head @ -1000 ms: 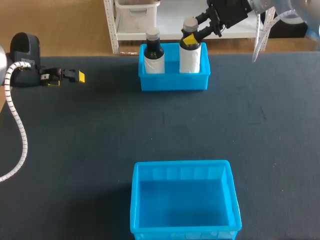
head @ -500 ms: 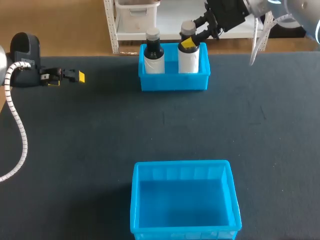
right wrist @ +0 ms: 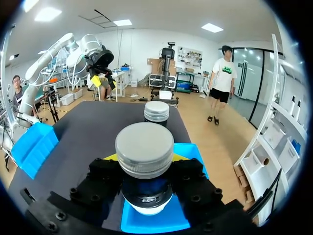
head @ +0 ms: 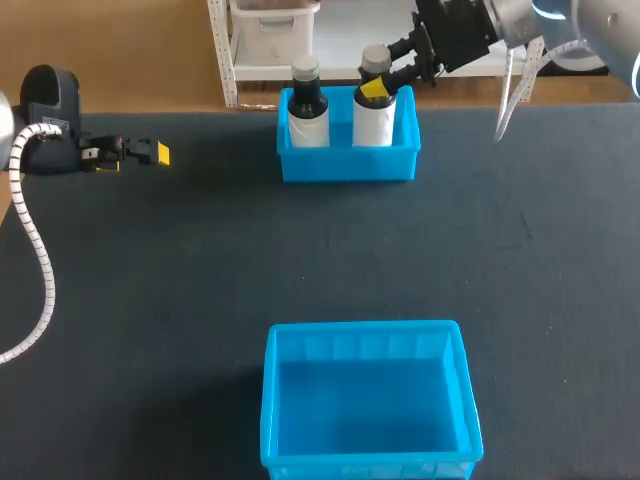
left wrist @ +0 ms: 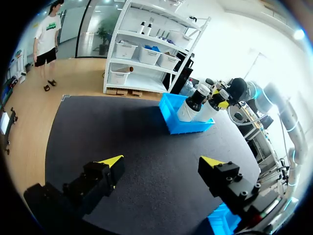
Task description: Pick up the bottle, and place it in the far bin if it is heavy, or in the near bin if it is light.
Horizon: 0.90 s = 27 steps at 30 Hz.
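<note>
R gripper point(head: 378, 82) is closed on the bottle point(head: 375, 122), fingers clamped either side of the neck just under the grey cap. In the R wrist view the cap point(right wrist: 145, 147) sits right btwn the fingers, w/ yellow tips peeking out on each side. Bottle hangs straight down under the gripper, upright, its white-labelled body inside the far bin point(head: 350, 168), at the end nearer the R arm. Can't tell if its base sits on the bin floor. 2nd bottle point(head: 307, 115), dark w/ white label & grey cap, stands upright in the same bin, beside the gripper on the side away from the R arm. There is a small gap btwn the two. In the wrist view it shows just ahead of the gripper point(right wrist: 156, 111). R arm comes in from the far R corner

Near bin point(head: 268, 400) is well apart from the R gripper, across the dark table point(head: 200, 270), on the robot's side

L gripper point(head: 128, 153) is wide open, nothing btwn its fingers, holding nothing, over the table near its L edge. Well ahead of it, the L wrist view shows the far bin point(left wrist: 186, 126) w/ both bottles in it, and a corner of the near bin point(left wrist: 222, 218) just beside one finger
</note>
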Each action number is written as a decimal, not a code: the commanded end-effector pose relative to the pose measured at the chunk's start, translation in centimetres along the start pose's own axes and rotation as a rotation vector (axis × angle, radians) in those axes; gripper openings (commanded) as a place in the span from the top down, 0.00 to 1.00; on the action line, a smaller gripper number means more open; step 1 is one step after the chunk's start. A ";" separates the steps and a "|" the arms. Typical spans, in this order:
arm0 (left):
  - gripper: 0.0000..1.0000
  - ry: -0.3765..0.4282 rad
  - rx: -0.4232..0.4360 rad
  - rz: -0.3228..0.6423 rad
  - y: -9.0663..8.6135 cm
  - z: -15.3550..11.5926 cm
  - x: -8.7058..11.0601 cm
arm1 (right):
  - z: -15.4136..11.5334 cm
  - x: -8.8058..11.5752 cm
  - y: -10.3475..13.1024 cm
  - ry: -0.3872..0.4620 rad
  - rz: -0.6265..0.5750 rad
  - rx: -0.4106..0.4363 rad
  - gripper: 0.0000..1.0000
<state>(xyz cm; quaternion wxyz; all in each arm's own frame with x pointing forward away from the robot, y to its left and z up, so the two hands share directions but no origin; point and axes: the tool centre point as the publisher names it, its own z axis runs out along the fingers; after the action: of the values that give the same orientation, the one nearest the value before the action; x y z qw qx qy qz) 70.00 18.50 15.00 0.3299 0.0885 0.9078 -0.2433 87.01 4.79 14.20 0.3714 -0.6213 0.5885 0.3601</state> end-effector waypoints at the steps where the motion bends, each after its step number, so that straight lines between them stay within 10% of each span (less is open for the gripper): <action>1: 0.00 0.000 0.000 0.000 0.0 0.0 0.0 | 0.1 0.1 -1.0 -0.007 0.001 -0.272 1.00; 27: 0.00 0.000 0.000 0.000 0.0 0.0 0.0 | 0.7 0.9 -1.1 0.033 0.022 -0.288 1.00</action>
<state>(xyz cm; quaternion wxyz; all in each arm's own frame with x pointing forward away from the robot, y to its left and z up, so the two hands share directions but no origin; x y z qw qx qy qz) 70.00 18.50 15.00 0.3299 0.0885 0.9078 -0.2433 87.21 4.83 13.02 0.3599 -0.6219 0.6001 0.3514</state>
